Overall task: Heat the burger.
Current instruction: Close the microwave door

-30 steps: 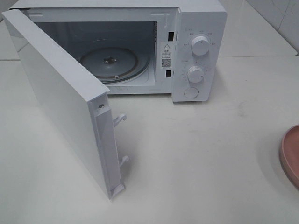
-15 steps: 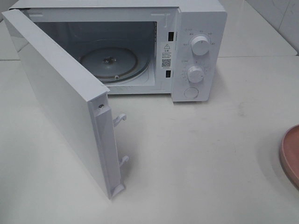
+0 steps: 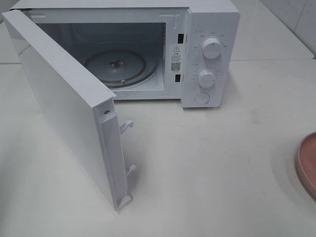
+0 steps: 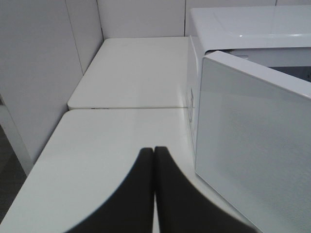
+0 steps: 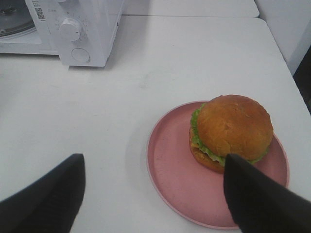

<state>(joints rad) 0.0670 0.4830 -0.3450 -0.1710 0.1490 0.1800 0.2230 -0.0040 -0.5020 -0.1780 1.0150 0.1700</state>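
Two arms work at a white table (image 3: 222, 168) with a microwave (image 3: 210, 29) at its far side. The microwave's door (image 3: 69, 108) is swung wide open toward the near left, its free edge with two latch hooks (image 3: 127, 126) jutting over the table; this takes up much of the left half. Inside, the glass turntable (image 3: 116, 66) lies bare and the cavity mouth is unblocked. In front of the dials (image 3: 211, 48) the table is open from the door's edge across to the plate (image 3: 306, 163), which is cut off by the right border of the high view. The burger (image 5: 231, 131) sits on that pink plate, toward its far right part, well apart from the microwave and near the table's right edge. The right fingers (image 5: 63, 194) stand wide apart, holding nothing, just short of the plate, one tip overlapping the burger's near side in the wrist view. The left fingers (image 4: 167, 194) are pressed together, empty, over the table's left part beside the door's outer face.
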